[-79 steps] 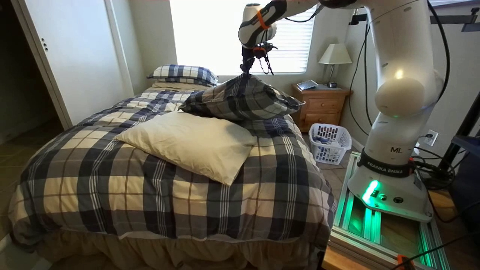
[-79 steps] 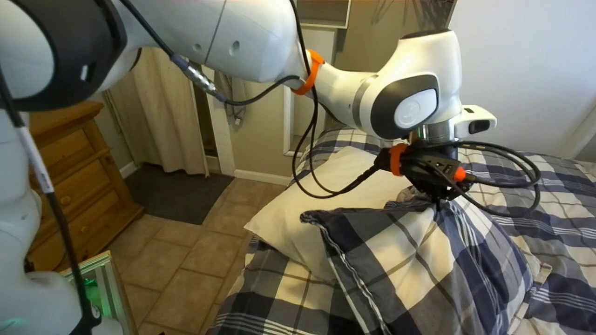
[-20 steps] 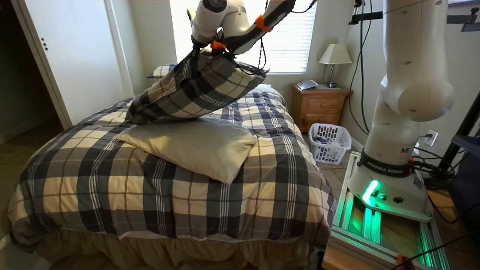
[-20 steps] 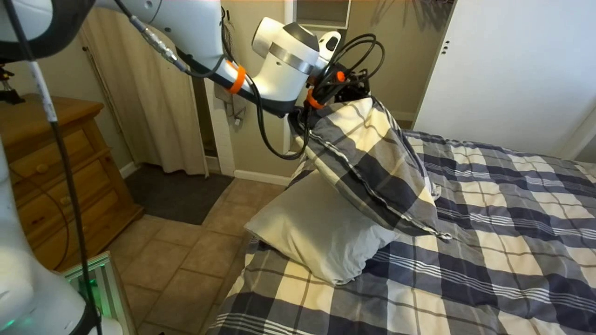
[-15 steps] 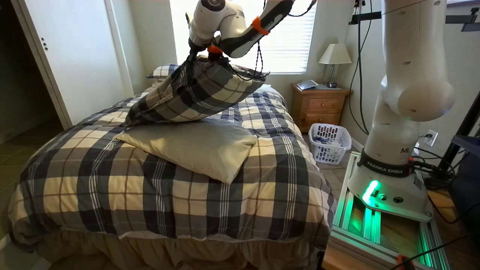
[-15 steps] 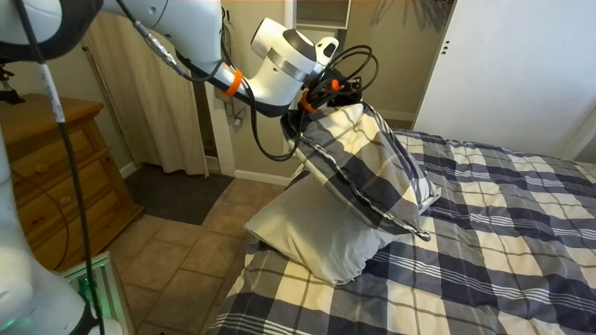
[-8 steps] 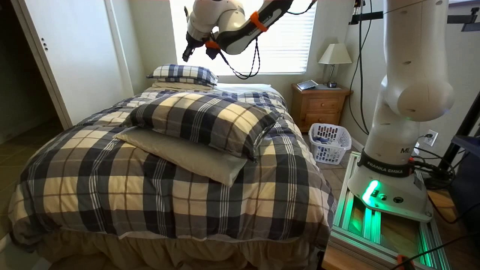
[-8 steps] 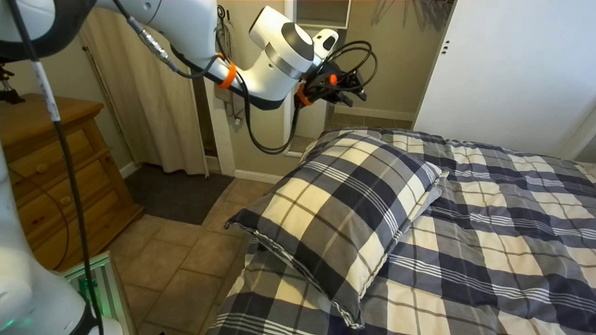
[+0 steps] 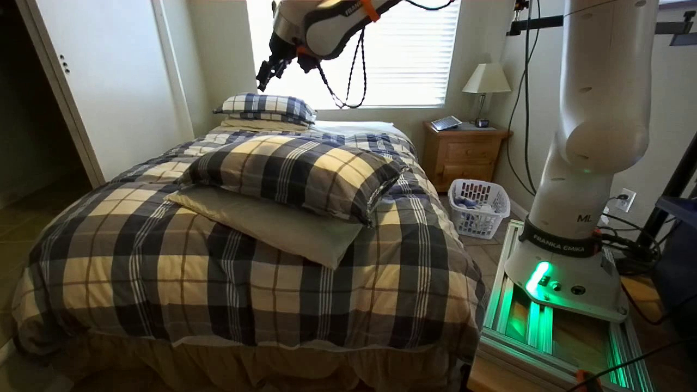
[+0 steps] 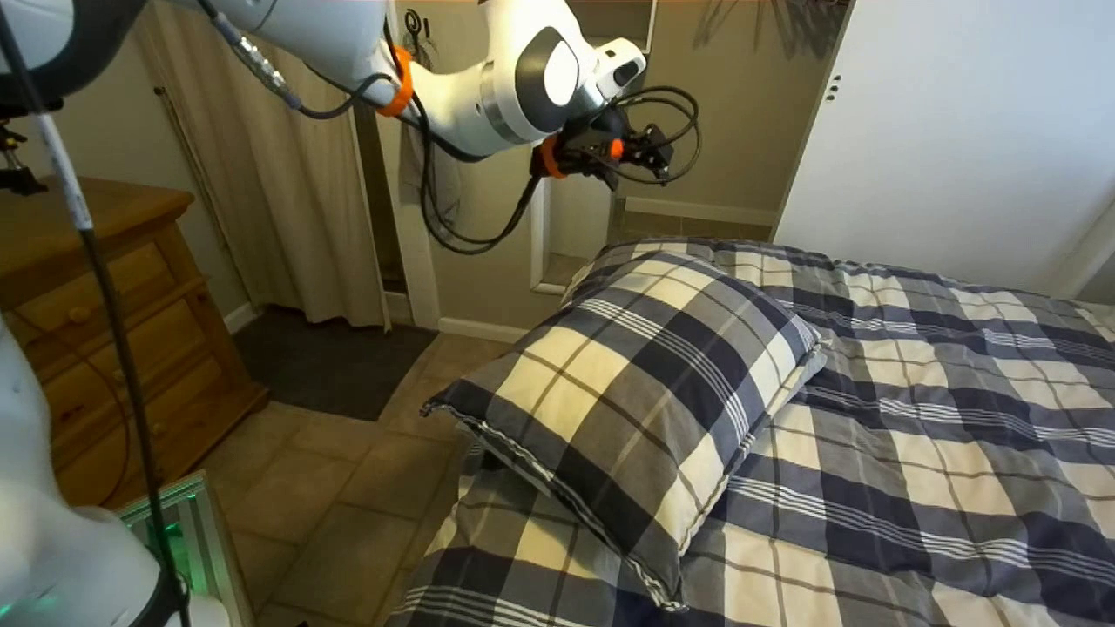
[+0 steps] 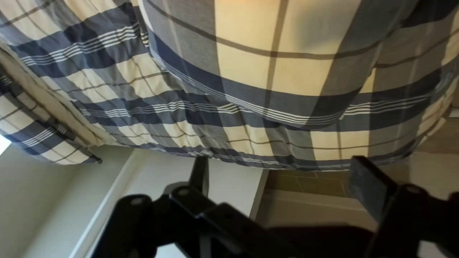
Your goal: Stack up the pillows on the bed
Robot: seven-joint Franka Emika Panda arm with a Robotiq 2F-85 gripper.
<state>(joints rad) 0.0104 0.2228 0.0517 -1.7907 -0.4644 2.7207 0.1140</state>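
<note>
Here, plaid bed [image 9: 250, 296] beside wooden nightstand [image 9: 468, 155], bright window [image 9: 411, 62] behind.

The near plaid pillow [image 9: 294, 169] and the cream pillow [image 9: 267, 216] are matt, soft-looking cloth; the comforter surface [image 9: 245, 294] is matt cloth as well, lightly creased. The nightstand [image 9: 479, 153] and chest of drawers [image 10: 174, 326] are smooth wood. The laundry basket [image 9: 472, 214] looks like plastic, the arm [image 9: 601, 128] has a hard, smooth, faintly glossy shell, and its base frame [image 9: 539, 326] is metal.
</note>
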